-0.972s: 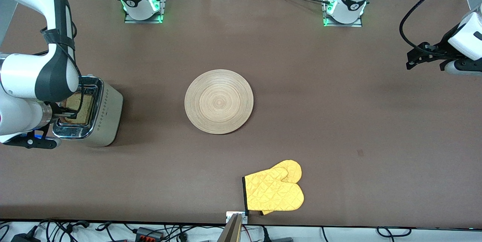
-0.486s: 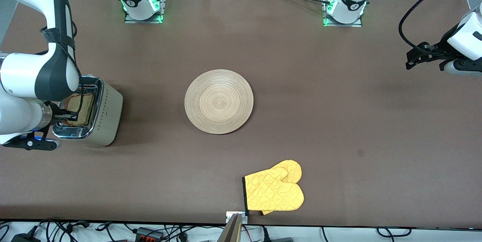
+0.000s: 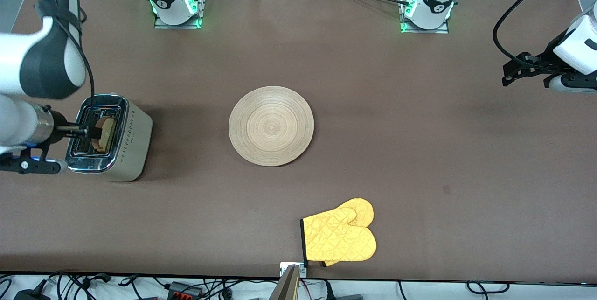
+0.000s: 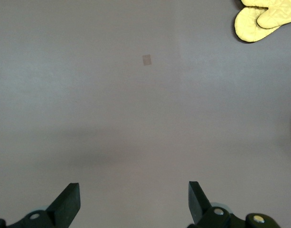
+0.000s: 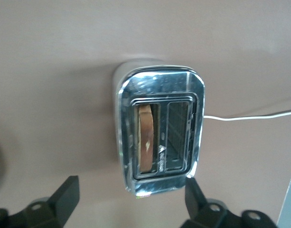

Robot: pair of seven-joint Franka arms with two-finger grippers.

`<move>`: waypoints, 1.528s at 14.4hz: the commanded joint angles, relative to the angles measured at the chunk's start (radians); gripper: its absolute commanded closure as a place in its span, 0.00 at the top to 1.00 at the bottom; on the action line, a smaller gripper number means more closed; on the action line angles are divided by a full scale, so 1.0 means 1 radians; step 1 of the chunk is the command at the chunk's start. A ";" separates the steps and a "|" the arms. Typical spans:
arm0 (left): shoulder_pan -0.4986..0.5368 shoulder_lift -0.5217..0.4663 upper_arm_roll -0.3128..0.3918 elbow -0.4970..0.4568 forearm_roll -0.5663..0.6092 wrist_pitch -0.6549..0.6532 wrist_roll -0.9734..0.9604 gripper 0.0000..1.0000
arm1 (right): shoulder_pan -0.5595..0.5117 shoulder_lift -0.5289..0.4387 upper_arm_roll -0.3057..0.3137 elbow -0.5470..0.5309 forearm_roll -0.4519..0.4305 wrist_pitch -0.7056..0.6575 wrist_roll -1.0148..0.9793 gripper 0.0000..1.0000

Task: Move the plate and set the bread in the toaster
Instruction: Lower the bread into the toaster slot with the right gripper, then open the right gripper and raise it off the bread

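Note:
The shiny silver toaster (image 3: 122, 143) stands at the right arm's end of the table. The bread (image 3: 104, 134) stands on edge in the toaster slot that is nearer the plate, with its crust sticking up. In the right wrist view the toaster (image 5: 157, 85) and the bread (image 5: 145, 138) show from above. My right gripper (image 3: 80, 129) hangs open and empty above the toaster (image 5: 130, 197). The light-wood plate (image 3: 271, 125) lies bare in the table's middle. My left gripper (image 3: 512, 72) waits open and empty above the left arm's end of the table (image 4: 133, 199).
A yellow oven mitt (image 3: 339, 237) lies near the table's front edge, nearer to the front camera than the plate, and shows in the left wrist view (image 4: 264, 19). A thin white cord (image 5: 249, 116) runs from the toaster.
My right gripper has let go of the bread and risen above the toaster. The bread has gone from lying tilted on the slots to standing in one. The left arm has barely moved.

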State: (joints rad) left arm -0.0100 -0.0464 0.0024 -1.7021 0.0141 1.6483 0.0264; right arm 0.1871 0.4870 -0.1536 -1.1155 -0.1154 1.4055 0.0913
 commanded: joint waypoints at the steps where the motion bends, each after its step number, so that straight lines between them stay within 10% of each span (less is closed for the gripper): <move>1: 0.008 0.011 -0.010 0.028 0.006 -0.021 -0.011 1.00 | -0.006 -0.041 0.061 0.034 0.014 -0.002 -0.013 1.00; 18: 0.008 0.011 -0.009 0.028 0.006 -0.022 -0.014 1.00 | -0.104 -0.054 0.066 0.049 0.123 0.072 -0.113 1.00; 22: 0.008 0.011 -0.010 0.028 0.006 -0.022 -0.014 1.00 | -0.135 -0.246 0.077 -0.281 0.132 0.284 -0.120 1.00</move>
State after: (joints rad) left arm -0.0093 -0.0464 0.0016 -1.7020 0.0141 1.6483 0.0228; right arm 0.0749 0.3896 -0.0900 -1.1578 -0.0021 1.5519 -0.0126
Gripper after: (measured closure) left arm 0.000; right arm 0.000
